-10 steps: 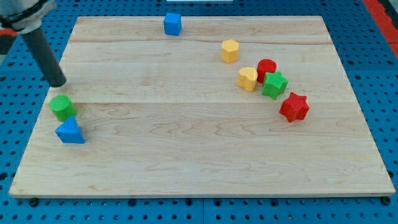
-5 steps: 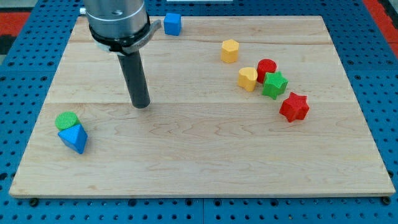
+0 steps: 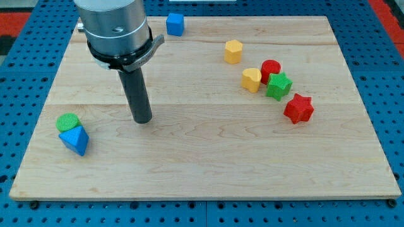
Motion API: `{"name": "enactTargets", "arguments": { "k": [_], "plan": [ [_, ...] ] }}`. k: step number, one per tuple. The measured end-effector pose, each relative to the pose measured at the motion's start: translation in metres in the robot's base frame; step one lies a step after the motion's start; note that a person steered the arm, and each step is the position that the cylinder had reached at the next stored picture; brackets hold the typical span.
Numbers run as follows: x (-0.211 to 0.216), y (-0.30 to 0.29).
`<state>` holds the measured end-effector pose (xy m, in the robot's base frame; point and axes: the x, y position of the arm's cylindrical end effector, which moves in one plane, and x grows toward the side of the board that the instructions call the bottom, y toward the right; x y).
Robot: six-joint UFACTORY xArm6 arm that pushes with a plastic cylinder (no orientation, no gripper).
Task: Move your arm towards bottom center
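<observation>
You see a wooden board [image 3: 208, 157] lying on a blue pegboard surface [image 3: 391, 94]; the arm comes down from the view's top left, its wide grey collar [image 3: 117, 31] narrowing to a straight dark rod; my tip [image 3: 142, 120] rests on the board left of centre, on bare wood and touching no block; the rod is a plain pusher with nothing to spread or pinch, and it holds nothing.

To the tip's left and a little lower, near the board's left edge, you find a green cylinder [image 3: 67, 122] touching a blue triangular block [image 3: 74, 140] just below it; both sit well apart from the tip. At the view's top, close to the board's far edge, stands a blue cube [image 3: 175, 24], just right of the collar.

On the view's right you see a loose cluster; a yellow hexagonal block [image 3: 233, 51] sits alone at the top; below it a yellow heart-shaped block [image 3: 251, 79], a red cylinder [image 3: 271, 69] and a green star-shaped block [image 3: 278, 86] press close together; a red star-shaped block [image 3: 298, 108] lies just beside them, lower right.

The bottom centre of the board lies below and to the right of the tip, well apart from it.
</observation>
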<state>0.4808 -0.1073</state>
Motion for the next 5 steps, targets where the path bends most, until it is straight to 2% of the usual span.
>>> {"name": "enactTargets", "arguments": {
  "k": [2,3,4,5],
  "plan": [
    [0.009,0.0],
    [0.012,0.033],
    [0.035,0.085],
    [0.043,0.092]
  ]
}}
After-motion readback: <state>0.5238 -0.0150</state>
